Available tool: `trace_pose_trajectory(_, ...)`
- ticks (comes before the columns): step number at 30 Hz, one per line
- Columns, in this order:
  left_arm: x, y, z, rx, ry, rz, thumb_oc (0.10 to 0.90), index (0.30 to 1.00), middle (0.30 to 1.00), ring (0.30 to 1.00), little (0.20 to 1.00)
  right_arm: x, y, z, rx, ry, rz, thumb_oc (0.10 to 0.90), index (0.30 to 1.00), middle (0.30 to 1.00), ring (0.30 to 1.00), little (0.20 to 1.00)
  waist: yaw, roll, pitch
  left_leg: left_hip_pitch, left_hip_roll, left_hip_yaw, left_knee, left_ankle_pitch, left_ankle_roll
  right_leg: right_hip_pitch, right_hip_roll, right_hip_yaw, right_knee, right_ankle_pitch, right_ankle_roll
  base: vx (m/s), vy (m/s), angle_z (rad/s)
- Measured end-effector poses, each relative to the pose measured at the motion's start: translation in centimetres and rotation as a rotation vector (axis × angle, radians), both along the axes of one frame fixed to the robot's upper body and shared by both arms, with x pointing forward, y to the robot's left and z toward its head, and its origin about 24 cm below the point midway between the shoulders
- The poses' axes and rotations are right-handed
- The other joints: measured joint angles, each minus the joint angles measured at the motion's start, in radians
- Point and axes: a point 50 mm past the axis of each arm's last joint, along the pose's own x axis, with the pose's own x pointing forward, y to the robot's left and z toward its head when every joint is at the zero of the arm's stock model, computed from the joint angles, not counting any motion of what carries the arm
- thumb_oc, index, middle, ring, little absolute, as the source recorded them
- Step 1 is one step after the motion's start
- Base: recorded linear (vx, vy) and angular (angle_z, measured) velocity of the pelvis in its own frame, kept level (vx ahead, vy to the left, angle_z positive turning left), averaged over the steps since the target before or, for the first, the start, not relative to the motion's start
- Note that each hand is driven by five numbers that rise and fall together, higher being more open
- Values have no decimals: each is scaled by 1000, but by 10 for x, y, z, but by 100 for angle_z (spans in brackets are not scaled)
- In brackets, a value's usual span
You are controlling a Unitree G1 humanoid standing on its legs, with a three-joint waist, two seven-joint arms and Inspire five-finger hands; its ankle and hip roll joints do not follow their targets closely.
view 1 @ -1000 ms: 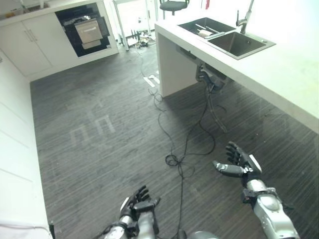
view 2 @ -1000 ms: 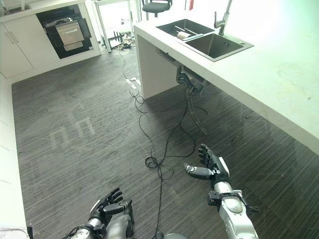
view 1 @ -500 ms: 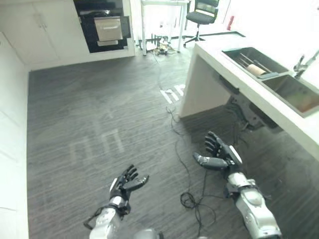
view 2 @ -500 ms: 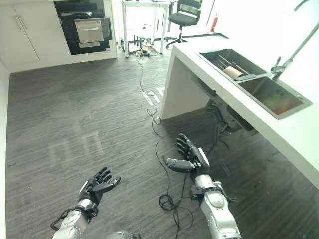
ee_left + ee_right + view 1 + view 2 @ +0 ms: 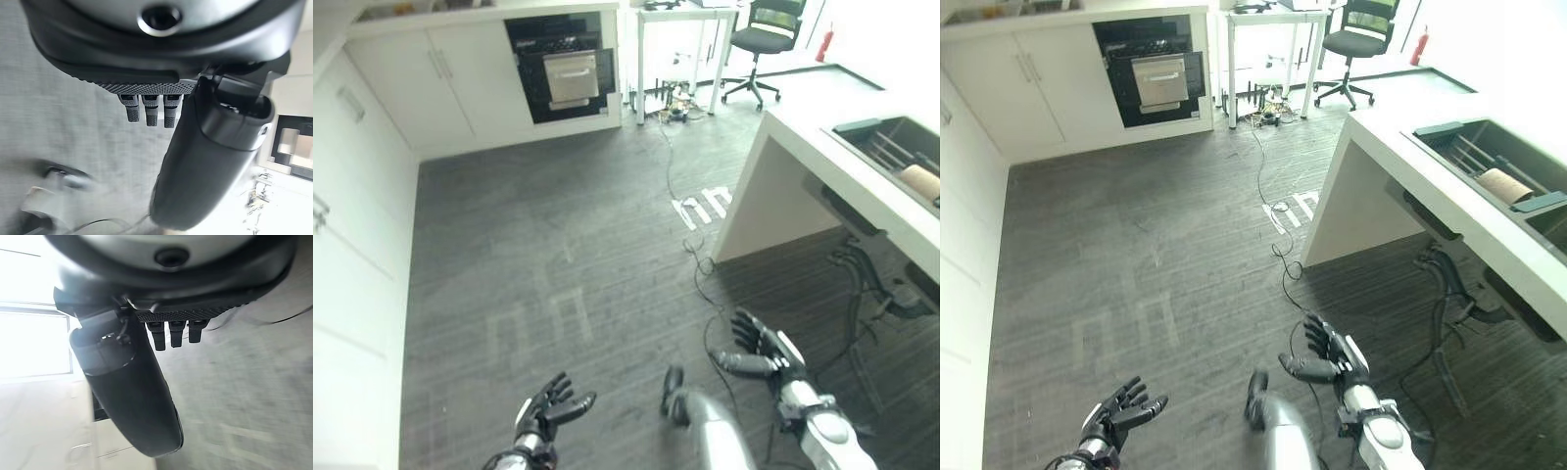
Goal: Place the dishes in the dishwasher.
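Hanging low over the dark wooden floor (image 5: 558, 245), the left hand (image 5: 548, 411) is relaxed with fingers spread and holds nothing. The right hand (image 5: 1330, 358) is also released, fingers straight, thumb out to the side, empty. The dishwasher (image 5: 570, 76) is built into the white cabinets (image 5: 450, 83) at the far wall, well apart from both hands. A dish rack (image 5: 1489, 166) with a pale roll-shaped thing (image 5: 1503, 184) sits in the sink (image 5: 1538, 201) of the white worktop (image 5: 822, 137), near its edge.
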Motion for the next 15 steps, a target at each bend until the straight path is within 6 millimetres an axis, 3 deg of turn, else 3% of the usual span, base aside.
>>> trace_pose_trajectory(1,15,-3,11,-6,-72,-16,800,900,900,900,900,11,2,6,-2,-27,-4,800,900,900,900,900,4,19,-8,-41,50,-20,-2,-31,-8,13,19,9,-3,-25,-3,251,-129,-20)
trace_pose_trajectory(3,44,-9,36,-16,-209,-47,800,900,900,900,900,25,2,30,-23,-125,21,800,900,900,900,900,1,-6,-11,-117,117,-16,-64,-4,-5,37,19,19,4,-59,23,268,-144,-27)
trace_pose_trajectory(5,60,-15,50,-48,-286,-75,800,900,900,900,900,31,-3,50,-36,-219,15,800,900,900,900,900,-23,-8,-35,-90,125,38,-118,68,-38,49,17,40,40,-88,73,269,-215,-31)
trace_pose_trajectory(6,68,-17,57,-41,-325,-96,800,900,900,900,900,32,-7,56,-41,-245,6,800,900,900,900,900,-42,-22,-51,-82,111,81,-112,116,-83,53,6,45,62,-133,96,257,-276,-64)
trace_pose_trajectory(7,75,-17,68,-26,-380,-122,800,900,900,900,900,33,-10,62,-45,-271,-2,800,900,900,900,900,-34,-41,-54,-156,120,134,115,181,-98,68,17,36,148,-241,35,265,-267,-81)
trace_pose_trajectory(8,76,-18,68,-29,-383,-116,800,900,900,900,900,33,-12,62,-50,-271,-5,800,900,900,900,900,-27,-29,-50,-222,147,120,272,267,-95,95,20,44,130,-258,26,226,-195,-95)
trace_pose_trajectory(9,73,-20,65,-32,-369,-127,800,900,900,900,900,28,-14,59,-51,-254,-16,800,900,900,900,900,-32,-34,-48,-338,150,77,452,319,-74,138,20,61,98,-253,35,314,-72,-92)
trace_pose_trajectory(10,68,-18,67,-30,-382,-124,800,900,900,900,900,23,-16,54,-53,-234,-24,800,900,900,900,900,-25,-63,-31,-459,165,73,380,270,-25,210,19,102,37,-240,56,297,29,-72)
trace_pose_trajectory(11,67,-18,66,-28,-375,-124,800,900,900,900,900,22,-16,54,-53,-233,-24,800,900,900,900,900,-28,-63,-31,-478,173,72,330,266,-16,225,24,107,23,-243,63,300,60,-95)
trace_pose_trajectory(12,59,-15,62,-21,-354,-118,800,900,900,900,900,18,-16,56,-51,-238,-23,800,900,900,900,900,-27,-55,-30,-481,202,85,67,259,9,271,44,141,-17,-246,78,276,139,-68)
trace_pose_trajectory(14,53,-12,61,-15,-346,-115,800,900,900,900,900,17,-15,59,-50,-255,-20,800,900,900,900,900,-32,-55,-30,-472,200,100,-177,304,18,296,48,163,-23,-259,98,379,164,-86)
trace_pose_trajectory(15,50,-13,62,4,-362,-131,800,900,900,900,900,19,-13,64,-43,-277,-21,800,900,900,900,900,-22,-32,-22,-507,166,-32,-291,303,15,326,82,245,-60,-277,110,459,84,-122)
